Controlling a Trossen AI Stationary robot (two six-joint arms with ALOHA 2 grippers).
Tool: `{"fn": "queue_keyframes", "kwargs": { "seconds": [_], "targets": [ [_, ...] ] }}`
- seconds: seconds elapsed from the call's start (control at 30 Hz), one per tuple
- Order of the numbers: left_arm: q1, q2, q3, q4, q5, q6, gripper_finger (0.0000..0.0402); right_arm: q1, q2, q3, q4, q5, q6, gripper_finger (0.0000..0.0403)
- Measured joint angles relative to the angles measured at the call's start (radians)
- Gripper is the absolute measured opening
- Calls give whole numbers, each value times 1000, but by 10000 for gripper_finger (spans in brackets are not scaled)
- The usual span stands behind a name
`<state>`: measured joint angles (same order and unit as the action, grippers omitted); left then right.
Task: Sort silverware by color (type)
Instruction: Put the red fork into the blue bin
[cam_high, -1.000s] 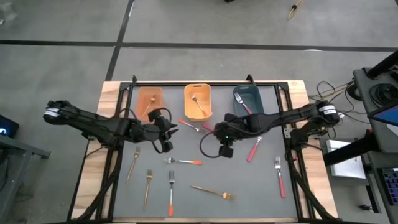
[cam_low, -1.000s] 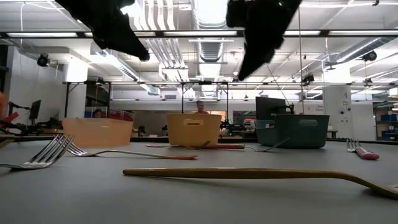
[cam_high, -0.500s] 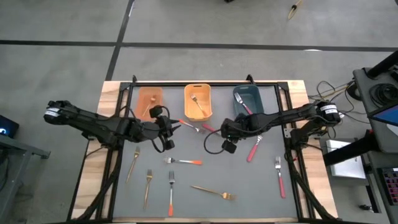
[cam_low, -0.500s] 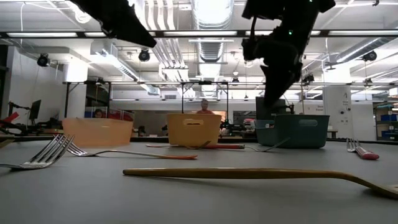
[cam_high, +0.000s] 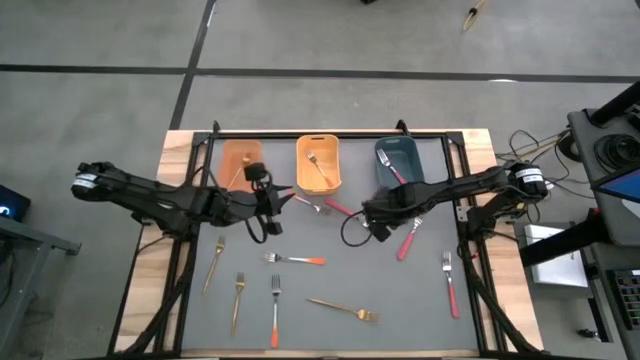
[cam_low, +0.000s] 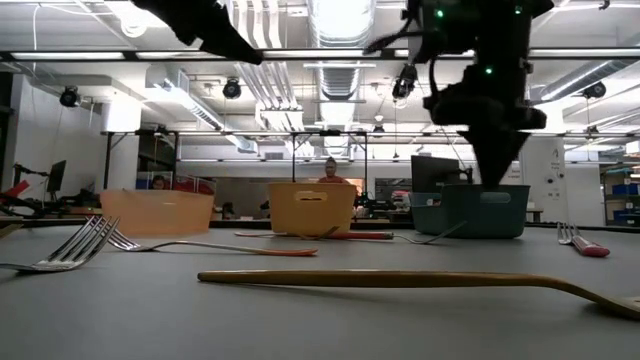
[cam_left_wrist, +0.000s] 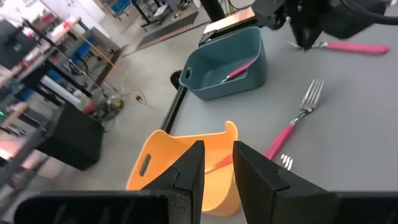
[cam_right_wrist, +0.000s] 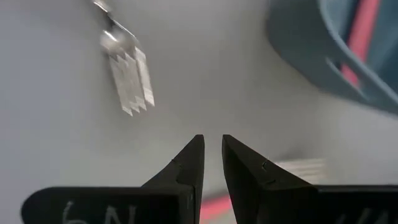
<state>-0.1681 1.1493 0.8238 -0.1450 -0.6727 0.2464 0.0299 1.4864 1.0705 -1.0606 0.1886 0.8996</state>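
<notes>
The silverware lies scattered on the grey mat: gold forks (cam_high: 215, 263) (cam_high: 342, 308), orange-handled forks (cam_high: 296, 260) (cam_high: 275, 312) and pink-handled forks (cam_high: 410, 240) (cam_high: 451, 283) (cam_high: 312, 205). My right gripper (cam_high: 380, 232) (cam_right_wrist: 211, 142) points down beside the pink-handled fork near the teal bin (cam_high: 398, 160). Its fingers stand a narrow gap apart with nothing between them. That fork's tines (cam_right_wrist: 305, 167) and another fork's tines (cam_right_wrist: 130, 81) show on the mat below. My left gripper (cam_high: 268, 207) (cam_left_wrist: 219, 152) hovers in front of the orange bin (cam_left_wrist: 186, 168), narrowly open and empty.
Three bins stand along the far edge: a pale orange one (cam_high: 241, 160), an orange one (cam_high: 317, 162) holding an orange-handled fork, and the teal one holding a pink-handled fork (cam_left_wrist: 239, 68). A person (cam_low: 330, 170) shows in the room beyond. Bare mat lies between the near forks.
My right gripper has gone toward the table's right edge and down, tipping from a slant to point down and rolling, and now hangs in front of the teal bin. My left gripper has rolled about its own line and risen a little toward the far edge.
</notes>
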Motion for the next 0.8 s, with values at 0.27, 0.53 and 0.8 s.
{"fn": "queue_keyframes", "kwargs": {
  "seconds": [0.27, 0.53, 0.8],
  "targets": [
    [58, 13, 0, 13, 0, 162, 66, 2, -11, -57, -57, -67, 103, 47],
    [130, 11, 0, 41, 0, 198, 66, -2, -57, -149, -57, -216, 209, 47],
    [140, 11, -1, 5, 1, 194, 66, -2, -182, -204, -51, -300, 463, 47]
  ]
}}
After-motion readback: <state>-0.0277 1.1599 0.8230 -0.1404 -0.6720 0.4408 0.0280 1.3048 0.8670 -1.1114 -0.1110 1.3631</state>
